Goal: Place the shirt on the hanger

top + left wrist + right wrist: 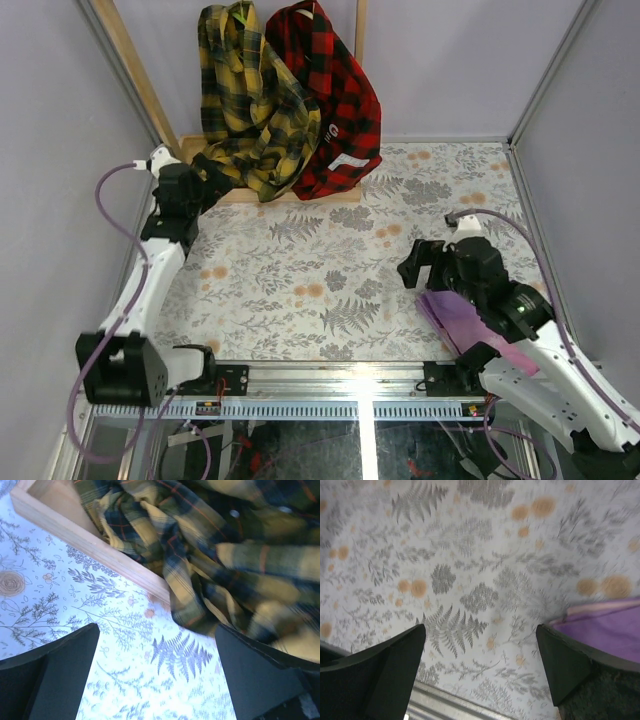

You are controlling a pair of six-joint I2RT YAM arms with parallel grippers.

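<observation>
Shirt [225, 555]: crumpled plaid flannel bunched over wooden beam [100, 550].

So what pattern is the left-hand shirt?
The shirt is yellow-and-dark-green plaid with thin red lines; left wrist view shows it best.

A red and black checked shirt [335, 110] hangs at the back, with some white marks low down on it. Its bottom end rests on the low bar of a wooden frame [130, 70], which has a tall post on each side. The tabletop [330, 270] has a cover with grey ferns and small orange flowers. A purple cloth [448, 320] lies flat on it near the front right. Along the front edge runs a shiny metal rail [350, 385]. Grey walls stand all around.
</observation>
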